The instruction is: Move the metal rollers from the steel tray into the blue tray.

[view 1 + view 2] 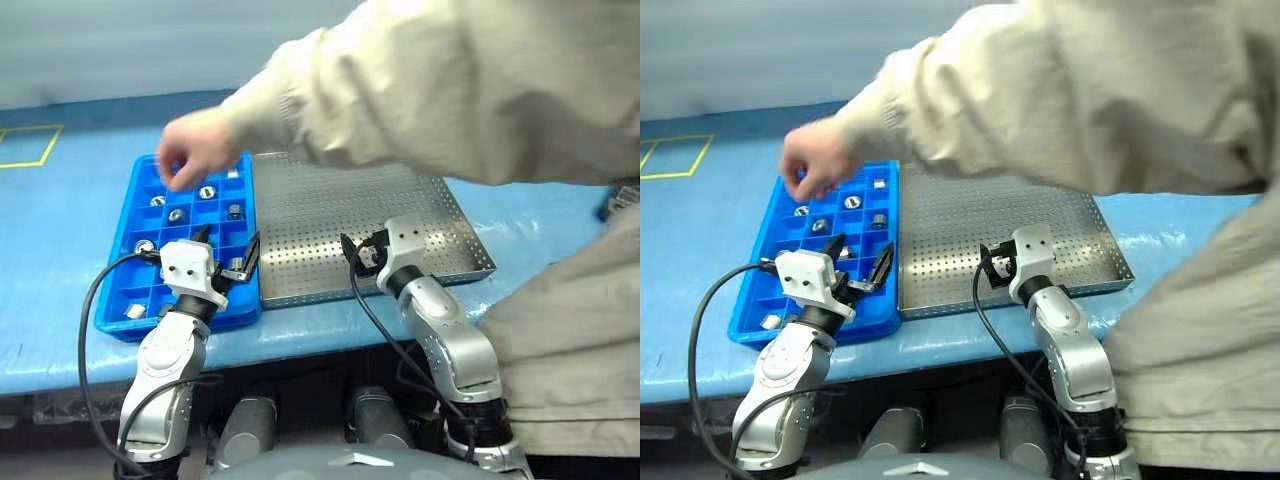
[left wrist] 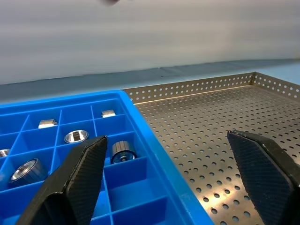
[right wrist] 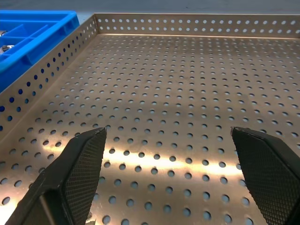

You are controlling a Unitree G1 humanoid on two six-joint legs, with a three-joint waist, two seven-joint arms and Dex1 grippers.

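The blue tray (image 1: 115,300) lies on the left with several metal rollers (image 1: 207,192) in its compartments; one ribbed roller (image 2: 123,151) sits close ahead of my left gripper. My left gripper (image 1: 230,240) hangs open and holds nothing, over the tray's near right corner. The steel tray (image 1: 330,210) lies just right of the blue tray, and its visible perforated floor (image 3: 178,93) is bare. My right gripper (image 1: 362,250) stands open with nothing in it, low over the steel tray's near edge. A person's hand (image 1: 195,148) reaches over the far part of the blue tray.
The person's sleeve (image 1: 420,90) crosses above the far side of both trays, and their body stands at the right. Both trays rest on a blue-covered table (image 1: 60,230), which has a yellow marked square (image 1: 28,146) at the far left.
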